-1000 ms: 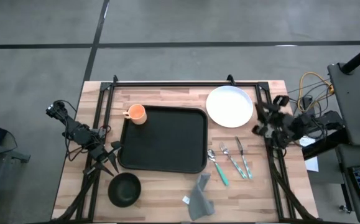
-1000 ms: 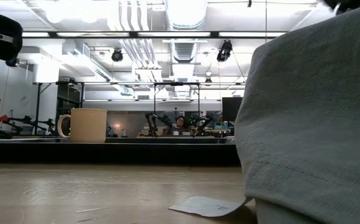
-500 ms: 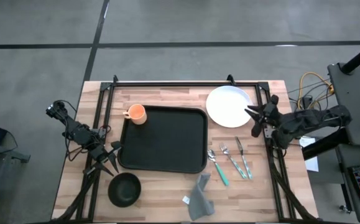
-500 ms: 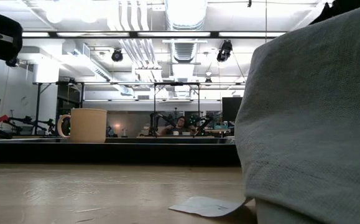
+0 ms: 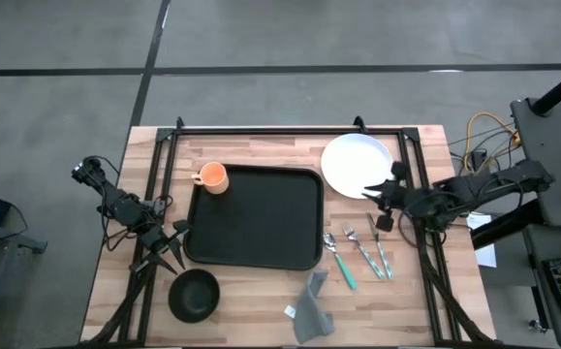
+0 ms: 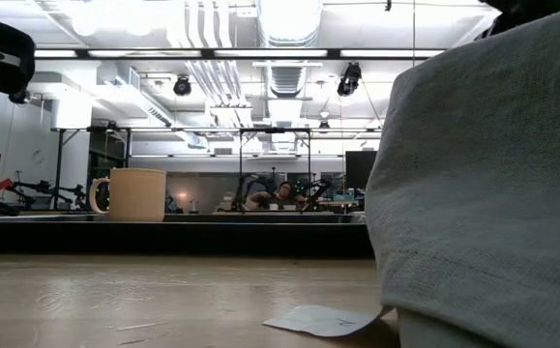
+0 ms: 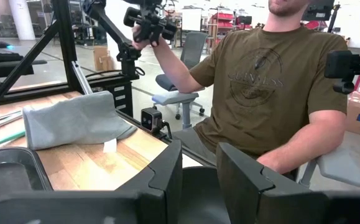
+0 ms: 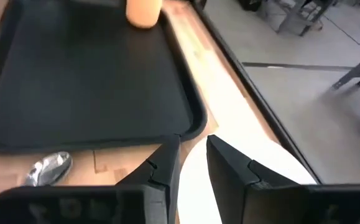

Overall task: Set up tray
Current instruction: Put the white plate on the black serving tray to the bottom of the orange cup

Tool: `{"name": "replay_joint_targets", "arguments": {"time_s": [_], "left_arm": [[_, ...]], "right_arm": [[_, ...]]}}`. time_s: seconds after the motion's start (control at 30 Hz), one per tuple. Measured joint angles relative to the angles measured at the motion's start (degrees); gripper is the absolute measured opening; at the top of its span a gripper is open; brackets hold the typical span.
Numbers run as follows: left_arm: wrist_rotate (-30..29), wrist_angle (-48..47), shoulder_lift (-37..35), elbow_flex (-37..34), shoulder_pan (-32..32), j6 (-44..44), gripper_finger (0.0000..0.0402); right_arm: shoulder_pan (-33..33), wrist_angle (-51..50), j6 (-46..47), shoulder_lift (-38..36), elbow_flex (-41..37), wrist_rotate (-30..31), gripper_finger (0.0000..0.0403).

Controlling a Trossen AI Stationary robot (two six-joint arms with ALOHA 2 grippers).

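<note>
The black tray (image 5: 254,217) lies flat in the middle of the table, with an orange cup (image 5: 211,177) standing on its far left corner. A white plate (image 5: 358,165) lies on the wood to the tray's far right. My right gripper (image 5: 380,201) is open and empty, at the plate's near right rim. In the right wrist view its fingers (image 8: 167,163) stand over the plate's edge (image 8: 260,155), with the tray (image 8: 86,74) beyond. My left gripper (image 5: 169,248) is open and empty at the tray's near left corner.
A spoon (image 5: 338,257), a fork (image 5: 360,249) and a knife (image 5: 379,244) lie right of the tray. A black bowl (image 5: 194,295) and a grey cloth (image 5: 311,305) lie near the front edge. A seated person (image 7: 260,81) is beyond the table.
My right gripper has moved from the table's right edge toward the left, reaching the plate's near right rim above the cutlery. Its fingers stay apart. Nothing on the table has moved.
</note>
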Motion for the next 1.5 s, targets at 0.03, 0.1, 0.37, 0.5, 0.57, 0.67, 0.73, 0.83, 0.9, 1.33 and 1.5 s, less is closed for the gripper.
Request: {"name": "replay_joint_targets", "arguments": {"time_s": [0.03,0.1,0.37,0.5,0.57,0.67,0.73,0.83,0.9,1.33,1.5], "left_arm": [[0.0,0.0,0.0,0.0,0.0,0.0,0.0081],[0.0,0.0,0.0,0.0,0.0,0.0,0.0081],[0.0,0.0,0.0,0.0,0.0,0.0,0.0081],[0.0,0.0,0.0,0.0,0.0,0.0,0.0081],[0.0,0.0,0.0,0.0,0.0,0.0,0.0081],[0.0,0.0,0.0,0.0,0.0,0.0,0.0081],[0.0,0.0,0.0,0.0,0.0,0.0,0.0081],[0.0,0.0,0.0,0.0,0.0,0.0,0.0081],[0.0,0.0,0.0,0.0,0.0,0.0,0.0081],[0.0,0.0,0.0,0.0,0.0,0.0,0.0081],[0.0,0.0,0.0,0.0,0.0,0.0,0.0081]], "right_arm": [[0.0,0.0,0.0,0.9,0.0,0.0,0.0068],[-0.2,0.0,-0.1,2.4,0.0,0.0,0.0068],[-5.0,0.3,-1.9,7.9,0.0,-6.1,0.0068],[-9.4,0.6,-2.5,10.5,0.0,-9.5,0.0068],[-11.8,0.8,-2.6,12.1,0.0,-11.5,0.0068],[-15.0,0.9,-3.4,14.6,0.0,-14.7,0.0068],[-16.7,1.3,-4.0,16.2,0.0,-17.4,0.0073],[-18.6,1.3,-4.1,18.5,0.0,-18.6,0.0087],[-19.5,1.3,-4.1,19.9,0.0,-18.6,0.01],[-22.9,3.5,-4.6,29.8,0.0,-18.5,0.0192],[-23.0,9.4,-8.2,34.3,0.0,-18.5,0.0205]]}}
